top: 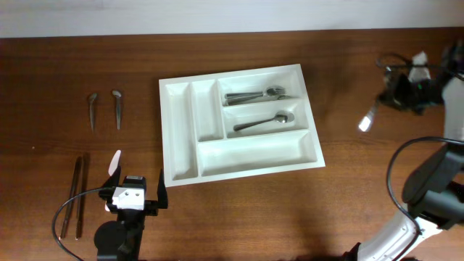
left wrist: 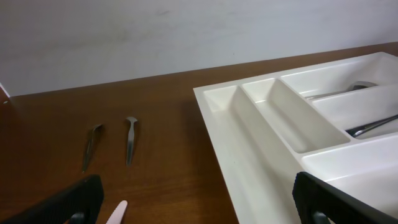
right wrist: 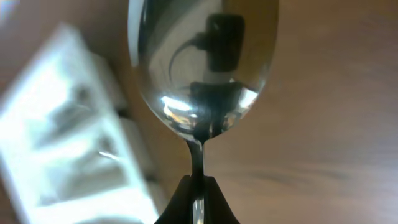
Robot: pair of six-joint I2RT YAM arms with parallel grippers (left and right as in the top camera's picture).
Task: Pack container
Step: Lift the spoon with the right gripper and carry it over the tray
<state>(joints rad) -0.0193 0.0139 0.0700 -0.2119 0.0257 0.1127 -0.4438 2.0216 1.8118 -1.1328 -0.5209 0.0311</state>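
Bright, even light leaves only faint shadows on the counter — overhead and left wrist views are sharp, but in the right wrist view the spoon glints and the tray behind is blurred.

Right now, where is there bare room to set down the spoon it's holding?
The container's long near compartment, below the lone spoon, and both narrow upright compartments lie bare for the held spoon. The far compartment is crowded with forks.
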